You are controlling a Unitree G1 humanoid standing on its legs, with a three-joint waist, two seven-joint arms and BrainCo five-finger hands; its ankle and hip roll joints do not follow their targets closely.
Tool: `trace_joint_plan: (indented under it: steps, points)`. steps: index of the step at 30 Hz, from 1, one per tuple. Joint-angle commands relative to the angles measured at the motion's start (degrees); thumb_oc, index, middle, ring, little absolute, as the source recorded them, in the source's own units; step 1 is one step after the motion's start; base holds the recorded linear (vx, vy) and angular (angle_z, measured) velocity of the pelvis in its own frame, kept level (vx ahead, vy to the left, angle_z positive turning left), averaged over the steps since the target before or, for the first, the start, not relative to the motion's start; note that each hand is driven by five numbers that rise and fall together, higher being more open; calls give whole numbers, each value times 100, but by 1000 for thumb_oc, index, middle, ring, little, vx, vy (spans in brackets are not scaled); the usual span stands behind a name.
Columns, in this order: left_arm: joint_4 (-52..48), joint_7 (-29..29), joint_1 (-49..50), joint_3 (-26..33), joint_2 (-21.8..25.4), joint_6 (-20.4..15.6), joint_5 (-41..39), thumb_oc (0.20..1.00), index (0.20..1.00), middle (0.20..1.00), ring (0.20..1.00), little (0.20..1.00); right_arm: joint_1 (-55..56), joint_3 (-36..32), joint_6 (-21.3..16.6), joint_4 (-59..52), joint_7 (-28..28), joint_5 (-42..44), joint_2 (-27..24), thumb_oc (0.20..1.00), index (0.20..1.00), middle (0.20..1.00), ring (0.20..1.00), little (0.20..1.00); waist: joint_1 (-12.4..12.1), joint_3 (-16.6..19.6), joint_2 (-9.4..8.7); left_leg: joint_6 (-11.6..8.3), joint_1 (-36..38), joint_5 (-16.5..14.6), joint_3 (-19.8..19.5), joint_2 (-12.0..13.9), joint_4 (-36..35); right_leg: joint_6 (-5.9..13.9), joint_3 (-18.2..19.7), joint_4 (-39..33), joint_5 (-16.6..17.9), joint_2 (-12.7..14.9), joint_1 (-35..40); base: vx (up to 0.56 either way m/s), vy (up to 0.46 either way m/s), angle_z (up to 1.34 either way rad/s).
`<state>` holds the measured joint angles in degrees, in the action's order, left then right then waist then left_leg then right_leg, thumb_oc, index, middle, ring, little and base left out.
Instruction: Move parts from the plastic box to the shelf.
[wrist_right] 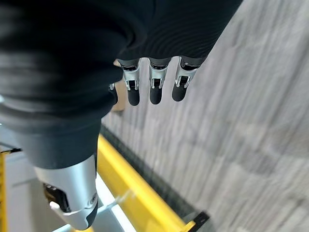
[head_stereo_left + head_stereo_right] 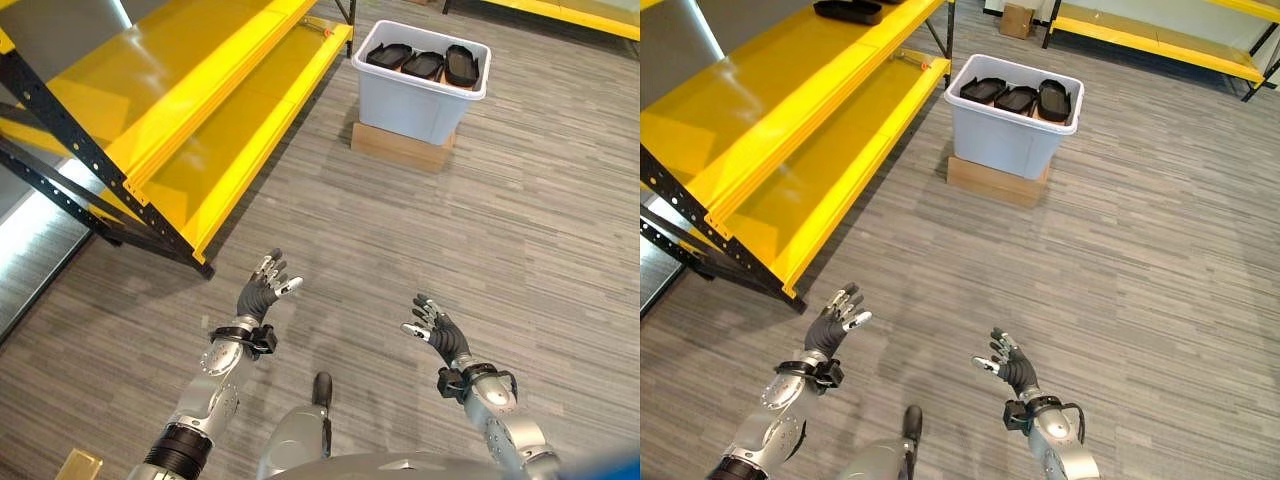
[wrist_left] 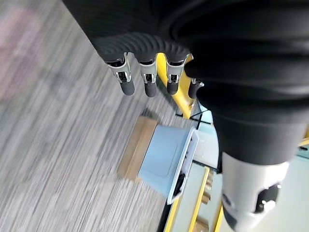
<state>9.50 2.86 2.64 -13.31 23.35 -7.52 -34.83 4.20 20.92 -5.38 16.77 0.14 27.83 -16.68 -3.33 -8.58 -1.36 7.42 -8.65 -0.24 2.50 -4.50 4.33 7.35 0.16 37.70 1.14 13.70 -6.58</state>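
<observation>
Parts of black moulded plastic (image 2: 1017, 98) lie in a pale grey plastic box (image 2: 1010, 140) on a flat cardboard carton (image 2: 992, 183), beside the yellow steel shelf (image 2: 790, 130). At least one more black part (image 2: 848, 10) rests on the shelf's upper level. Left hand (image 2: 264, 290) and right hand (image 2: 432, 326) hover over the floor well short of the box, fingers loosely spread, holding nothing.

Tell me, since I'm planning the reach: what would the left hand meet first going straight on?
Probably bare floor; the left hand points roughly between shelf and box, depth unclear.

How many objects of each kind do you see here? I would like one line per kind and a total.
Black plastic parts in the box: 3
Black plastic part on the shelf: at least 1
Light grey plastic box: 1
Flat cardboard base under the box: 1
Yellow metal shelves: 2
Total: at least 8
</observation>
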Motion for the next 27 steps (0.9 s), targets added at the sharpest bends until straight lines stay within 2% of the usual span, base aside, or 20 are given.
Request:
trace_joint_plan:
  steps: [1,2,3,4,5,6,7,8,9,10,14,15,17,18,21,23,24,26,27]
  points:
    - [-447,-28,158,29,104,-227,208,1000,1000,1000,1000,1000,-94,-69,-166,-138,119,-116,-189,1000,1000,1000,1000,1000,90,117,233,-288,-128,37,-504,173,63,-14,-189,-64,512,-193,224,379,196,12]
    - [-412,-43,150,27,95,-212,237,1000,1000,1000,1000,1000,-67,-74,-192,-209,128,-82,-201,1000,1000,1000,1000,1000,233,14,327,-273,81,-25,-610,167,32,-127,-91,27,87,-522,-214,281,71,16]
    - [-410,-53,161,33,82,-213,221,1000,1000,1000,1000,1000,-14,-85,-194,-254,136,-50,-204,1000,1000,1000,1000,1000,332,-58,372,-266,295,-64,-689,155,-8,-196,-143,-75,-291,-725,-467,535,94,23]
    - [-404,-79,174,87,67,-242,158,1000,1000,1000,1000,1000,42,-103,-226,-363,143,36,-200,1000,1000,1000,1000,1000,410,-104,394,-302,618,-201,-659,155,-114,-280,-481,-771,-567,-668,-809,504,26,31]
    - [-359,-63,170,116,43,-258,137,1000,1000,1000,1000,1000,46,-125,-233,-363,125,34,-205,1000,1000,1000,1000,1000,439,-130,378,-342,766,-279,-689,129,-154,-267,-642,-1268,-527,-541,-799,508,-38,37]
    - [-319,-33,174,153,4,-276,133,1000,1000,1000,1000,1000,34,-135,-238,-352,115,29,-208,1000,1000,1000,1000,1000,474,-141,323,-382,923,-364,-676,88,-232,-195,-822,-2069,-361,-409,-913,272,-56,26]
    - [-316,-33,177,153,4,-278,133,1000,1000,1000,1000,1000,37,-131,-239,-351,114,28,-208,1000,1000,1000,1000,1000,480,-154,355,-386,968,-378,-688,126,-252,-196,-854,-2170,-330,-449,-824,307,-65,30]
    - [-261,-28,206,166,-40,-310,145,1000,1000,1000,1000,1000,37,-120,-218,-311,128,12,-224,1000,1000,1000,1000,1000,547,-143,348,-424,1140,-410,-740,123,-380,-102,-833,-2813,-121,-474,-857,411,-93,48]
    - [-229,-31,225,184,-55,-318,142,1000,1000,1000,1000,1000,-21,-71,-154,-305,108,-105,-264,1000,1000,1000,1000,1000,603,-149,296,-490,1358,-469,-772,137,-533,78,-787,-3554,255,-443,-980,493,-117,45]
    - [-210,-43,249,195,-66,-315,128,1000,1000,1000,1000,1000,-26,-78,-134,-326,100,-110,-267,1000,1000,1000,1000,1000,614,-152,282,-520,1443,-492,-773,146,-591,141,-805,-3812,391,-443,-980,348,-90,43]
    - [-246,-119,319,194,-81,-299,155,1000,1000,1000,1000,1000,16,-95,-115,-425,121,-57,-295,1000,1000,1000,1000,1000,633,-84,209,-599,1760,-668,-815,184,-733,225,-928,-4003,620,-430,-956,345,-124,30]
    - [-211,-162,334,146,-155,-263,170,1000,1000,1000,1000,1000,51,-94,-112,-382,99,-99,-297,1000,1000,1000,1000,1000,652,71,131,-651,2009,-891,-852,232,-773,173,-1027,-4136,760,-412,-779,502,-229,33]
    - [-169,-111,346,126,-297,-259,5,1000,1000,1000,1000,1000,60,-146,-169,-522,85,-70,-413,1000,1000,1000,1000,1000,726,220,208,-824,2165,-1051,-894,514,-508,30,-1212,-3775,649,-483,-657,581,-312,34]
    - [-150,-120,334,104,-326,-263,-71,1000,1000,1000,1000,1000,82,-160,-185,-499,89,-50,-457,1000,1000,1000,1000,1000,764,238,262,-949,2181,-1030,-884,712,-170,-111,-1304,-3440,359,-559,-660,383,-253,33]
    - [-132,-102,238,7,-316,-249,-103,1000,1000,1000,1000,1000,68,-145,-222,-418,73,100,-503,1000,1000,1000,1000,1000,804,239,319,-1143,1997,-637,-918,934,435,-299,-1263,-3157,11,-741,-588,306,-221,-7]
    - [-189,-111,244,-36,-300,-265,-115,1000,1000,1000,1000,1000,131,-159,-230,-470,128,123,-623,1000,1000,1000,1000,1000,721,132,281,-1282,1503,194,-991,962,1764,-544,-1130,-3158,-264,-954,-277,365,-272,-39]
    - [-206,-100,304,-14,-288,-245,-207,1000,1000,1000,1000,1000,155,-192,-256,-506,79,125,-749,1000,1000,1000,1000,1000,574,-28,56,-1273,830,695,-1040,781,3067,-747,-1016,-3288,-412,-953,58,316,-274,-47]
    - [-215,-92,346,-7,-298,-219,-211,1000,1000,1000,1000,1000,178,-214,-255,-531,51,87,-778,1000,1000,1000,1000,1000,521,-99,19,-1197,631,611,-1000,734,3258,-797,-963,-3326,-457,-962,171,267,-155,-67]
    - [-232,-43,401,-36,-316,-194,-225,1000,1000,1000,1000,1000,117,-240,-291,-503,-87,69,-770,1000,1000,1000,1000,1000,341,-230,-71,-1044,-294,35,-821,522,2767,-720,-838,-3522,-554,-924,525,320,-47,-37]
